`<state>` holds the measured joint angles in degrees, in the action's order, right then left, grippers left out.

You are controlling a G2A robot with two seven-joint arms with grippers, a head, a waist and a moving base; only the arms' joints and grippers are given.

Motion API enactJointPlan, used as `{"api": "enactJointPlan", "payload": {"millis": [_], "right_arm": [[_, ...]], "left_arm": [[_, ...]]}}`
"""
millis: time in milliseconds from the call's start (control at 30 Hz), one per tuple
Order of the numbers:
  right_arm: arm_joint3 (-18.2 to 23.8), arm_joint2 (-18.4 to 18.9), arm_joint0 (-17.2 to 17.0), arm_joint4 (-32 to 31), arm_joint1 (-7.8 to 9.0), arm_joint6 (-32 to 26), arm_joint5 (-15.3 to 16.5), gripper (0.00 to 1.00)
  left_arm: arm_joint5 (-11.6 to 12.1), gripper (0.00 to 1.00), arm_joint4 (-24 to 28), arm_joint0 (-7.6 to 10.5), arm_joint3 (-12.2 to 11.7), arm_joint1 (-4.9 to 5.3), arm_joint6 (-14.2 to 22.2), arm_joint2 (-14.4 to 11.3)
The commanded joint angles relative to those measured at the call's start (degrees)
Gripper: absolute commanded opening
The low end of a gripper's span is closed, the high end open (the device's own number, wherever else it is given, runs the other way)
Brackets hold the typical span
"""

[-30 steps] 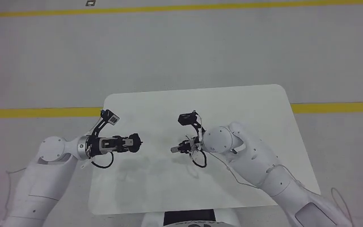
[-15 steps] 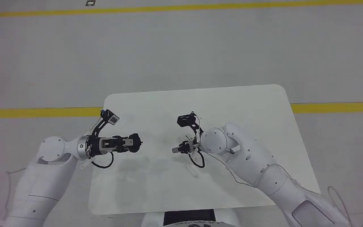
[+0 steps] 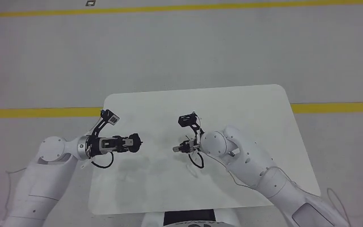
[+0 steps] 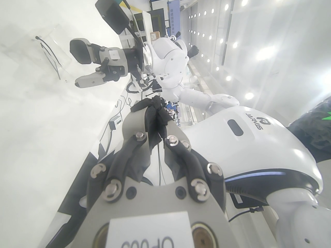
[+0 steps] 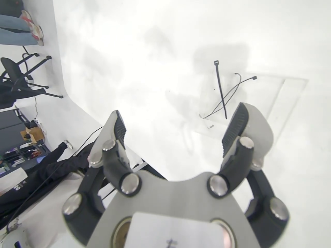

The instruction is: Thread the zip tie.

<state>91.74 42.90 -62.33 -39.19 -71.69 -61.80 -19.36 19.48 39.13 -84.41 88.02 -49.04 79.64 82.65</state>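
Grey floor (image 3: 170, 51) (yellow lines (image 3: 170, 8))

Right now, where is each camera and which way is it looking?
Top view: above the arms, looking down at the table; both arms show.
Left wrist view: behind the left gripper, facing the right gripper.
Right wrist view: behind the right gripper, facing the table.
Both wrist views show the zip ties on a clear tray.
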Motion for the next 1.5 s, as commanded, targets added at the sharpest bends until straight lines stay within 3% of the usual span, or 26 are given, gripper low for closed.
{"api": "enactJointPlan", "payload": {"millis": [0, 33, 67, 167, 233, 833, 1467], "right_arm": [[0.5, 0.5, -0.5, -0.7, 0.19, 0.1, -0.1, 1.00], [0.8, 0.9, -0.8, -1.3, 0.31, 0.1, -0.1, 1.00], [1.0, 1.3, -1.1, -1.8, 0.40, 0.0, -0.1, 0.79], [1.7, 2.2, -2.1, -3.2, 0.61, -0.5, -0.1, 0.49], [1.8, 2.7, -2.7, -3.9, 0.66, -0.7, -0.1, 0.45], [-0.1, 4.4, -4.8, -9.4, -1.09, -1.2, -0.1, 0.21], [-3.7, 3.8, -4.7, -17.3, -4.39, -1.9, -0.1, 0.21]], "left_arm": [[0.0, 0.00, 0.0, 0.00, 0.0, 0.00, 0.0, 0.0], [0.0, 0.00, 0.0, 0.00, 0.0, 0.00, 0.0, 0.0], [0.0, 0.00, 0.0, 0.00, 0.0, 0.00, 0.0, 0.0], [0.0, 0.00, 0.0, 0.00, 0.0, 0.00, 0.0, 0.0], [0.0, 0.00, 0.0, 0.00, 0.0, 0.00, 0.0, 0.0], [0.0, 0.00, 0.0, 0.00, 0.0, 0.00, 0.0, 0.0], [0.0, 0.00, 0.0, 0.00, 0.0, 0.00, 0.0, 0.0]]}}
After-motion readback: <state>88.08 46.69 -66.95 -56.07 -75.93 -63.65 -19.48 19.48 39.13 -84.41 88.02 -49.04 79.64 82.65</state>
